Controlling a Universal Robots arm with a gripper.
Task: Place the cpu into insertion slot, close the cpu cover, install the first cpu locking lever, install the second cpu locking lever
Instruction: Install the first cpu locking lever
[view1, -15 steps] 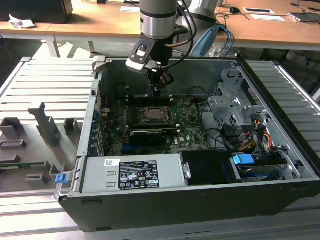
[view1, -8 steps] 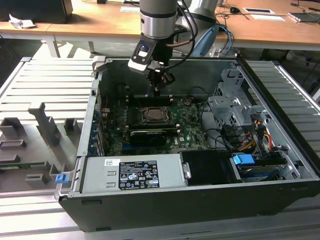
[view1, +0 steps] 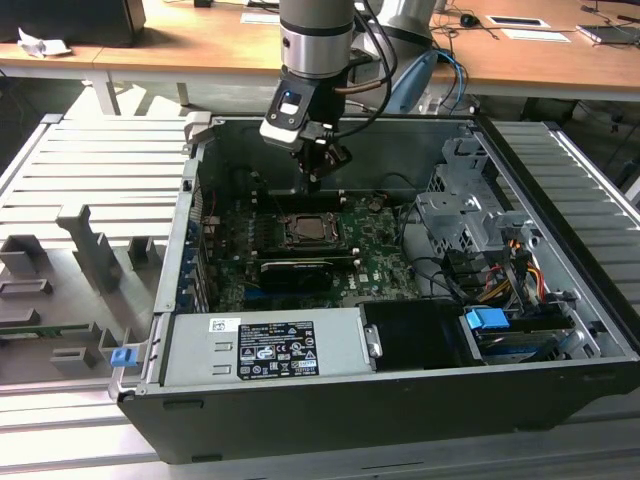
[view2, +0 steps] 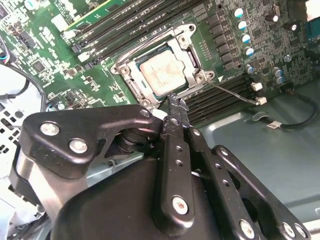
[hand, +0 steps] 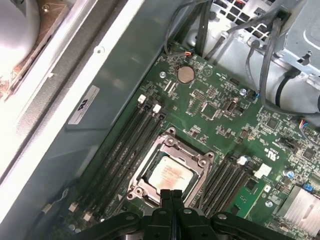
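The cpu lies in the insertion slot on the green board, its pale metal face showing. The cpu cover lies flat around it as a silvery frame. One thin wire locking lever sticks out from a socket corner over the memory slots. Another lever runs along the socket's opposite side. My gripper hangs above the socket's edge, shut with nothing between its fingers.
Black memory slots flank the socket. In the exterior view a long black card lies in front of it, a power supply nearer still, and a drive cage with cables at the right. Case walls enclose the board.
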